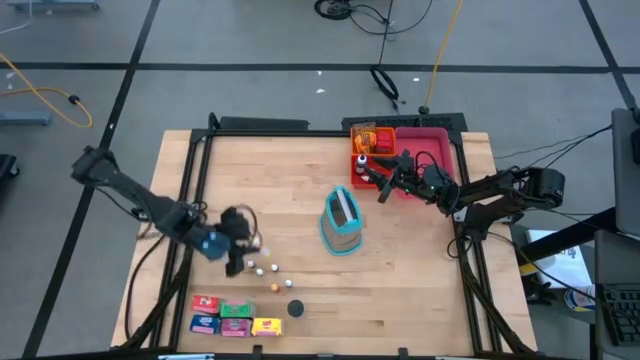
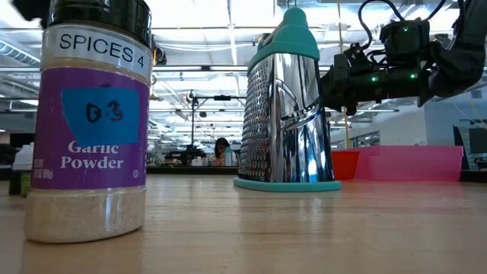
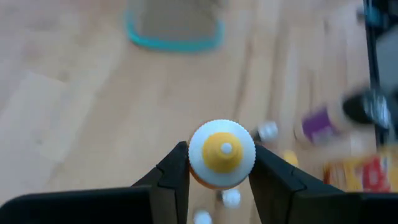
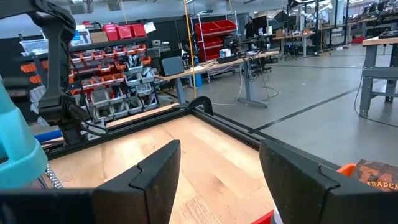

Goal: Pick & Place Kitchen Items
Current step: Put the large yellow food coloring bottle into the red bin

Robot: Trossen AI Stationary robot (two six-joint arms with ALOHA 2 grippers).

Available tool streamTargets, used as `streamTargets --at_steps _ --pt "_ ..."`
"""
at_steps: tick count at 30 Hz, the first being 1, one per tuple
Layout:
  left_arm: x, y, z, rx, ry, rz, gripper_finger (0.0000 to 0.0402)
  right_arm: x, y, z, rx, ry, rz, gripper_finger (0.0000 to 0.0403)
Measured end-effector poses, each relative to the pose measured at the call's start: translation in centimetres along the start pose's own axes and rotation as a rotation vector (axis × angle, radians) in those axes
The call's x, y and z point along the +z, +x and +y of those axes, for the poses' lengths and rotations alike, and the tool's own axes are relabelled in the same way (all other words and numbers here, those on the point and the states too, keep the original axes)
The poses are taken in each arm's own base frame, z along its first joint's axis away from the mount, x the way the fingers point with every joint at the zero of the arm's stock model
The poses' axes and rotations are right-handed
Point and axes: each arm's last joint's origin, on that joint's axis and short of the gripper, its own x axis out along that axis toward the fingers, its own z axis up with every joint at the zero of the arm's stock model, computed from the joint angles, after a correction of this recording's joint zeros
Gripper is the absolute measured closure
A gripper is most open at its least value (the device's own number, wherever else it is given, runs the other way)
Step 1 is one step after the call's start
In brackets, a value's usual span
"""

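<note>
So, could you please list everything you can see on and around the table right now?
Grater: one, steel with teal trim, upright at table centre.
Pink tray: one, far right corner, beside orange and red trays of small items.
Small boxes: five, red, blue, green, pink, yellow, near edge on the left.
Orange piece: one, above the boxes.
Garlic powder jar: one, purple label, close to the low camera.
White-and-yellow capped bottle: one, between the left pincer's fingers.
Person: one, far off in the room.
Left pincer: shut on the bottle, over the table's left.
Right pincer: open, over the red tray.
</note>
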Motion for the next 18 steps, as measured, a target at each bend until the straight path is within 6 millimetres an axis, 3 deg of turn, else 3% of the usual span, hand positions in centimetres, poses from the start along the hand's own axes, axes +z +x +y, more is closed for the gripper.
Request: streamTargets --at_steps 5,9,18 --pt "2.0 -1.1 2.9 0.058 -0.126 -0.102 0.0281 0.0 0.0 0.0 0.000 0.000 0.000 0.0190" --pt "4.0 -1.6 4.3 0.124 -0.129 -0.157 0.0281 0.0 0.0 0.0 0.000 0.000 0.000 0.0190" --pt "10.8 -3.2 7.9 0.286 -0.097 -0.261 0.0281 0.1 0.0 0.0 0.002 0.001 -0.009 0.0190"
